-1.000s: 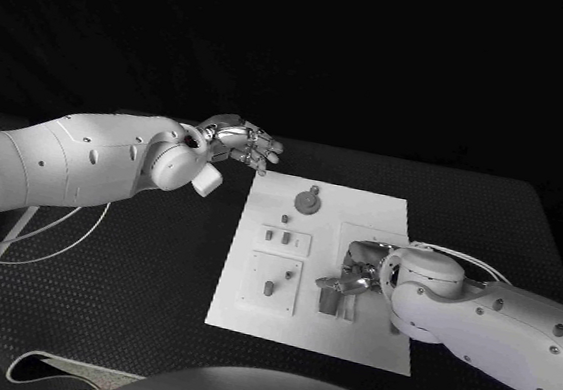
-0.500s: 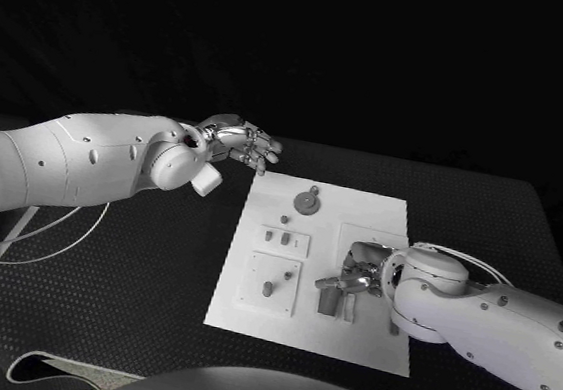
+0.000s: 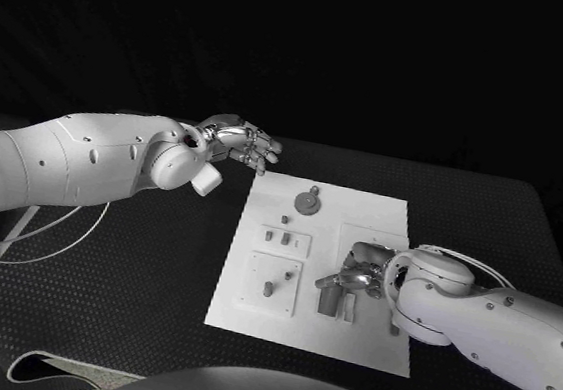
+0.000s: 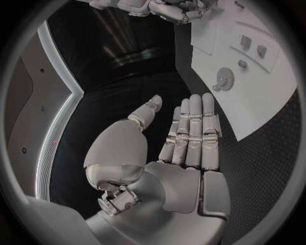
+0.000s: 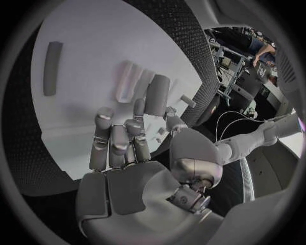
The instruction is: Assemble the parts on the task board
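The white task board [image 3: 372,220] lies in the middle of the table. My right hand [image 3: 361,272] is over its near right part, fingers curled above an upright grey part [image 3: 330,301]. In the right wrist view that grey part [image 5: 157,94] sits on the board beyond the part-open fingers of my right hand [image 5: 127,148]. A grey gear [image 3: 309,203] lies near the board's far end, and small pegs [image 3: 280,238] stand in a block below it. My left hand [image 3: 241,143] hovers off the board's far left corner, fingers apart and holding nothing; its flat palm [image 4: 188,153] faces the board [image 4: 255,102].
A slim grey bar [image 5: 53,61] lies loose at the board's right edge, below my right wrist. A second block with small parts [image 3: 272,281] sits at the board's near left. Black table [image 3: 123,270] surrounds the board on all sides.
My right arm has crept slightly to the right and the hand has settled a little over the grey part. The left arm has not moved.
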You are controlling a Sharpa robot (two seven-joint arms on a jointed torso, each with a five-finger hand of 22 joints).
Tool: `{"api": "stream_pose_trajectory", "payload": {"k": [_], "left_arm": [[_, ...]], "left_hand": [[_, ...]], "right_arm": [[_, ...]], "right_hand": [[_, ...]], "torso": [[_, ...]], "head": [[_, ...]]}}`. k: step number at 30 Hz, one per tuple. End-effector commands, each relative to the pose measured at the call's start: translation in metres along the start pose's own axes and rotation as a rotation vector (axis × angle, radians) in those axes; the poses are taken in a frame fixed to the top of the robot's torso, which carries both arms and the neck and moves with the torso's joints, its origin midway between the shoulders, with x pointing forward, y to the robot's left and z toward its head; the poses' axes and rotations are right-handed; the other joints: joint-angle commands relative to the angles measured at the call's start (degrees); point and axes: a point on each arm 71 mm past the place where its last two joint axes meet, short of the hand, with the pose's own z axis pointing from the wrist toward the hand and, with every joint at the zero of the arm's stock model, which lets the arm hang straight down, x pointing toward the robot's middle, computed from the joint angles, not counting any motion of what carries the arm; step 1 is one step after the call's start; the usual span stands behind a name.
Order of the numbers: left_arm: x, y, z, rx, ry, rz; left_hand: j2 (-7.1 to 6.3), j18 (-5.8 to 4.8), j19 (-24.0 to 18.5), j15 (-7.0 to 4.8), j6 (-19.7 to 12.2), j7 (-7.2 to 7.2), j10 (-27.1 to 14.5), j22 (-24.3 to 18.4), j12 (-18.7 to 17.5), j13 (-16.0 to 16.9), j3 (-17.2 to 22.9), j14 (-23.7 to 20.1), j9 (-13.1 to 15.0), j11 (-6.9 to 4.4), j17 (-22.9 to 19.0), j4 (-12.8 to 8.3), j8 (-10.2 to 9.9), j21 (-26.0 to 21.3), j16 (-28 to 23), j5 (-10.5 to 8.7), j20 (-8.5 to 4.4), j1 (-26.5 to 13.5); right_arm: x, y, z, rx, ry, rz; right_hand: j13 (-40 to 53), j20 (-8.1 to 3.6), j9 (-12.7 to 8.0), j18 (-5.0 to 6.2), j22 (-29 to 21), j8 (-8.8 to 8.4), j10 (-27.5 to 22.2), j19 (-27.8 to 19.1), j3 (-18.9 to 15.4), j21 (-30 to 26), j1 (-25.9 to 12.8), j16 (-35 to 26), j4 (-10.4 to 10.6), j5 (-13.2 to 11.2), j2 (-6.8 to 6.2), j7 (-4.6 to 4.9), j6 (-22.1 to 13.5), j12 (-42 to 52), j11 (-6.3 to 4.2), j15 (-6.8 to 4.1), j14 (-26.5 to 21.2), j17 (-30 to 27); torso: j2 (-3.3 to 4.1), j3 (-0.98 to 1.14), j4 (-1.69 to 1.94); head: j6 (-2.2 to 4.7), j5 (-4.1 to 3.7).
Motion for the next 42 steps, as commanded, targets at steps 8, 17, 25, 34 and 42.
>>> {"api": "stream_pose_trajectory", "payload": {"k": [8,17,25,34,42], "left_arm": [[0.002,-0.001,0.001,0.006,0.014,0.0],[0.002,-0.001,0.001,0.004,0.015,0.001],[0.002,-0.001,0.0,0.002,0.017,0.001],[0.003,-0.001,0.001,-0.003,0.024,0.002],[0.003,-0.001,0.001,-0.006,0.029,0.002]], "left_hand": [[-0.67,0.53,0.0,0.49,-0.4,0.06,-0.4,0.1,-0.2,-0.1,-0.1,0.0,-0.1,0.04,0.1,0.1,0.4,-0.3,-0.2,-0.02,0.03,0.0],[-0.69,0.53,0.0,0.49,-0.4,0.07,-0.4,0.1,-0.2,-0.1,-0.1,0.0,-0.1,0.04,0.1,0.1,0.4,-0.3,-0.3,-0.02,0.04,0.0],[-0.71,0.53,0.0,0.5,-0.4,0.07,-0.4,0.1,-0.2,-0.1,0.0,0.0,-0.1,0.04,0.2,0.1,0.4,-0.3,-0.3,-0.02,0.04,0.0],[-0.73,0.52,0.0,0.5,-0.4,0.07,-0.4,0.1,-0.2,-0.1,0.0,0.0,-0.1,0.05,0.2,0.1,0.4,-0.3,-0.3,-0.03,0.05,0.0],[-0.76,0.52,0.0,0.51,-0.5,0.08,-0.4,0.1,-0.2,-0.1,0.0,0.0,-0.1,0.05,0.2,0.1,0.4,-0.4,-0.3,-0.03,0.06,0.0]], "right_arm": [[0.001,0.002,0.002,-0.038,0.042,0.006],[-0.003,-0.001,0.004,-0.037,0.032,0.015],[-0.006,-0.002,0.004,-0.042,0.044,0.039],[-0.017,-0.001,0.004,-0.045,0.078,0.078],[-0.018,-0.003,0.003,-0.032,0.207,0.108]], "right_hand": [[0.3,0.06,0.0,0.72,0.3,0.05,0.9,0.2,7.4,-0.2,0.2,-0.2,-6.9,0.2,0.38,-0.08,0.4,-0.2,-0.39,-0.01,0.4,0.0],[0.4,0.03,0.1,0.72,0.4,0.07,1.0,0.2,7.8,-0.2,0.6,-0.2,-7.0,0.2,0.48,-0.07,0.4,-0.3,-0.39,-0.02,0.4,-0.1],[0.5,0.0,0.1,0.72,0.4,0.08,1.0,0.2,8.1,-0.1,1.2,-0.2,-7.1,0.2,0.39,-0.06,0.3,-0.3,-0.38,-0.04,0.3,-0.1],[0.6,-0.02,0.2,0.72,0.5,0.09,1.0,0.2,8.2,-0.1,1.6,-0.2,-7.1,0.2,0.4,-0.05,0.2,-0.3,-0.38,-0.06,0.2,-0.2],[0.6,0.06,0.1,0.72,0.5,-0.02,0.8,0.0,8.2,-0.2,1.7,-0.2,-7.0,0.2,0.41,0.04,0.0,-0.5,-0.3,-0.04,-0.2,-0.8]], "torso": [[0.01,0.04,0.0],[0.04,0.01,0.01],[0.01,0.0,0.0],[0.01,-0.01,0.02],[-0.02,-0.07,0.0]], "head": [[0.0,-0.16],[0.0,-0.2],[0.0,-0.13],[0.0,-0.17],[0.0,-0.13]]}}
